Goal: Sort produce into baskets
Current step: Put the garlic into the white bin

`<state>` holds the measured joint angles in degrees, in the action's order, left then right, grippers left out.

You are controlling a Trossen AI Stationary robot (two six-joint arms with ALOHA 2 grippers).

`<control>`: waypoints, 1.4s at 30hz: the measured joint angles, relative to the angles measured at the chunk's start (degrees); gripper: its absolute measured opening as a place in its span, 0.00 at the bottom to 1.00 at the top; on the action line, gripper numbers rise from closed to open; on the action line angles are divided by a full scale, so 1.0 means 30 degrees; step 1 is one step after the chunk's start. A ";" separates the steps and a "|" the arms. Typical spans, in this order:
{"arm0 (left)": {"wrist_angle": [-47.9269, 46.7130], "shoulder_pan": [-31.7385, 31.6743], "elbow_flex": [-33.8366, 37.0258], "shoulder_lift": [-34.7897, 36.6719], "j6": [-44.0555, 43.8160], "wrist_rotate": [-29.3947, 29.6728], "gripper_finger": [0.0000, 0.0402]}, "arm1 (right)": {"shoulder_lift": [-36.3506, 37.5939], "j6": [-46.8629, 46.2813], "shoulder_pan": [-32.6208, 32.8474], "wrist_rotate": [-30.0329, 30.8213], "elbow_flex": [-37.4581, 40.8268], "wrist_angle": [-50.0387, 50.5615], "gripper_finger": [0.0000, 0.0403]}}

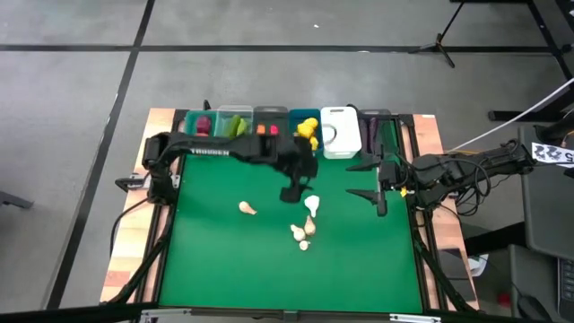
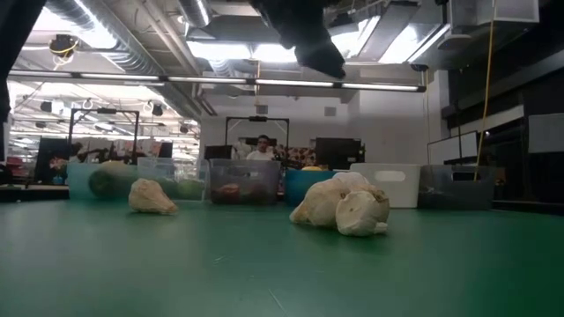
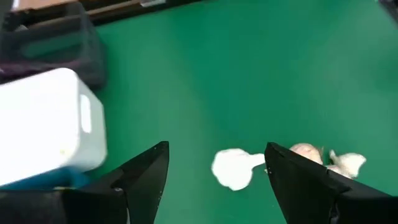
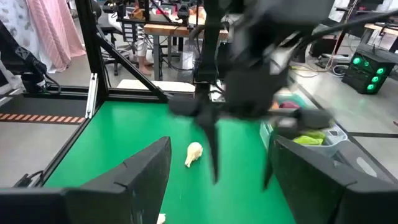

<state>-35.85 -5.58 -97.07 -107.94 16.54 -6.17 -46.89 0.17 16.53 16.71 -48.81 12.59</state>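
Left gripper (image 1: 294, 192) hangs with jaws apart and empty above a garlic bulb (image 1: 312, 205) on the green mat (image 1: 224, 251); right gripper (image 1: 377, 180) waits, jaws spread

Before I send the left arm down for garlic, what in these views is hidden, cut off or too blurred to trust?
- Blue bin, high view: the left arm covers its front, so the lemon count is unclear.
- Garlic cluster, high view: too small to count; in the low view the cloves overlap.
- Left gripper, low view: cut off by the top edge.
- Left arm, right wrist view: motion-blurred.
- White bin: contents not discernible.
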 joint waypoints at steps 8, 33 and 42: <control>0.7277 0.1973 0.5613 -0.0007 -0.2114 0.3052 0.65 | -0.0030 -0.0420 0.0000 -0.0452 0.0003 0.0295 0.67; 1.7706 0.2971 1.0998 -0.3660 -0.4458 0.5731 0.65 | -0.0030 -0.0468 -0.0007 -0.0452 0.0004 0.0503 0.67; 1.7586 0.2956 1.0991 -0.3701 -0.4981 0.5739 0.59 | -0.0037 -0.0475 -0.0007 -0.0445 0.0004 0.0649 0.67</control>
<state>16.91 3.29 -64.10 -119.04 1.60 11.05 -47.00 -1.26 16.51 15.38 -48.80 14.53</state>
